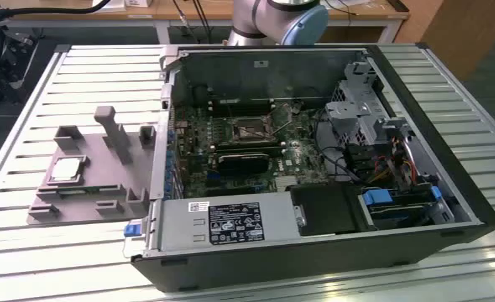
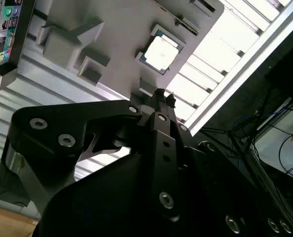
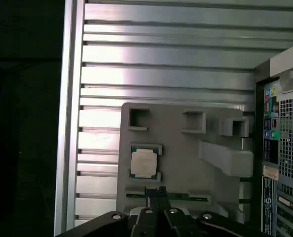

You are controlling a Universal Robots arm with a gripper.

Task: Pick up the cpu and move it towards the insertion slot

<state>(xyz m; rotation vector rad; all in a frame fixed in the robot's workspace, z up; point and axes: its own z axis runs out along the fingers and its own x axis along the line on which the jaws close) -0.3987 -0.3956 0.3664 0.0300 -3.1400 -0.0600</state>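
you'll find the cpu (image 3: 144,162) lying flat in its recess on the grey fixture plate (image 3: 186,158), on the exterior view's left of the open computer case (image 1: 314,264). your gripper (image 3: 156,191) hangs well away from the cpu, fingers together, holding nothing. the insertion slot (image 1: 249,129) sits on the green motherboard (image 1: 197,141) inside the case, well apart from the cpu.

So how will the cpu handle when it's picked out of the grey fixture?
The cpu looks thin, flat and metal-topped, so probably stiff and light. It lies flat in a recess of the grey fixture, so rolling or tipping seems unlikely. Its smooth top may be slippery.
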